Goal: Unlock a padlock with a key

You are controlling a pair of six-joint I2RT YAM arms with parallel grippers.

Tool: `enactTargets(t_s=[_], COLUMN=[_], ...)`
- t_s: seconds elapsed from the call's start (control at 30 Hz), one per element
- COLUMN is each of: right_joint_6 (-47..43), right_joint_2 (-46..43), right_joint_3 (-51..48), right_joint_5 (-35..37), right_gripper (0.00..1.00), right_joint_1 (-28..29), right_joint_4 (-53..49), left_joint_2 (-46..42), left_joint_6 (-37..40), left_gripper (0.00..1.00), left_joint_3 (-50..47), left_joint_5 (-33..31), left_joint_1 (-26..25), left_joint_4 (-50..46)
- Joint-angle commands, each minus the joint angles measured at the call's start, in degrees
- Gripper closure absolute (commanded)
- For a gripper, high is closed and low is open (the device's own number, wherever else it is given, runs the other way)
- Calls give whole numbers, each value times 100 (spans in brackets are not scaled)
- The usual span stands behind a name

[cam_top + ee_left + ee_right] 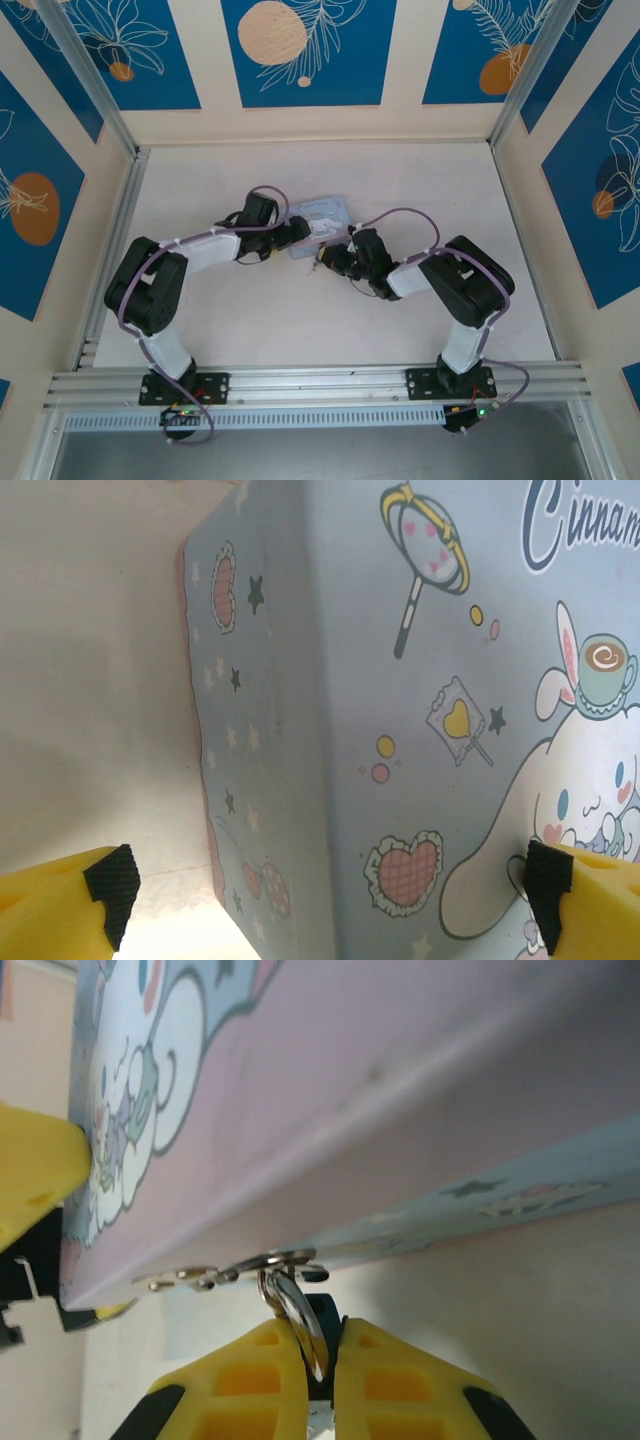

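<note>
The tiny dark bluish padlock (323, 1311) is pinched between the yellow fingers of my right gripper (320, 1328). Its thin silvery shackle (291, 1301) loops through the metal hasp (270, 1260) on the edge of the pale blue cartoon tin (380, 1090). In the top view the right gripper (328, 260) sits at the near side of the tin (325, 212). My left gripper (328, 885) is open wide and straddles a corner of the tin (400, 730); one finger (575, 895) rests against the printed lid, the other finger (95, 895) stands clear of the side. The key sticks out of the padlock.
The tin lies mid-table between both wrists, with bare cream table (300, 320) in front of it and to both sides. Blue patterned walls (300, 50) and aluminium posts (90, 75) enclose the workspace.
</note>
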Motion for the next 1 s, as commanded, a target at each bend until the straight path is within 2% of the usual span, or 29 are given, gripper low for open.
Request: enactTargets(t_s=[0.0, 0.23, 0.57, 0.97], right_joint_6=[578, 1045, 450, 20], right_joint_2=[343, 609, -130, -294], right_joint_3=[-66, -64, 46, -126], right_joint_5=[-152, -183, -714, -1204], right_gripper=[100, 100, 100, 100], right_joint_1=[-115, -262, -1197, -1498], right_joint_4=[541, 1090, -122, -456], left_joint_2=[102, 169, 343, 291], left_joint_6=[-125, -214, -241, -206], left_gripper=[2, 2, 3, 3], left_joint_3=[-322, -485, -449, -345], left_joint_5=[-72, -67, -53, -93], left_joint_1=[36, 35, 37, 35], left_joint_4=[-340, -253, -291, -429])
